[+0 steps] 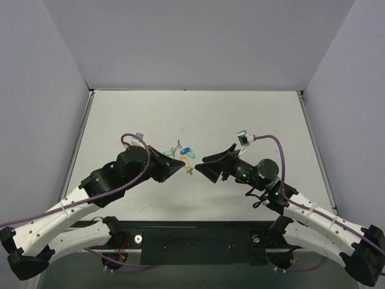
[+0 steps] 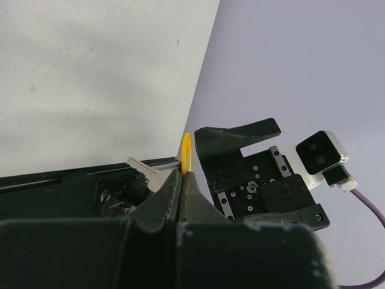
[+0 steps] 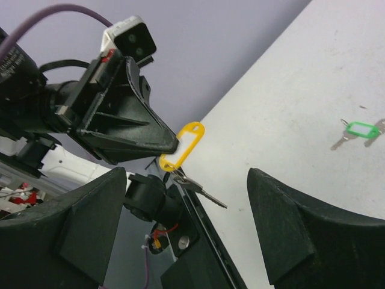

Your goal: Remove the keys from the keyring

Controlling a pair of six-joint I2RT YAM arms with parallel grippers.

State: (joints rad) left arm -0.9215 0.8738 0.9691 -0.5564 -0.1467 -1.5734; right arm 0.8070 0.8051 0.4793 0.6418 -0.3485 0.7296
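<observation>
At the middle of the surface (image 1: 240,114), towards its near edge, your left end effector (image 1: 180,164) is clamped tight on the keyring (image 3: 183,144). It pinches the yellow tag by its long side, near the middle, and the rest of the tag sticks out past the fingertips. The keys (image 3: 198,188) hang from the thin metal ring just beneath the tag, attached to it and slanting down away from the left fingers. Your right end effector (image 1: 204,167) faces the left one, close by but not touching. Its jaws are spread wide and hold nothing. A green key tag (image 3: 363,129) with keys on it and a blue key tag (image 1: 186,151) lie on the surface just behind.
</observation>
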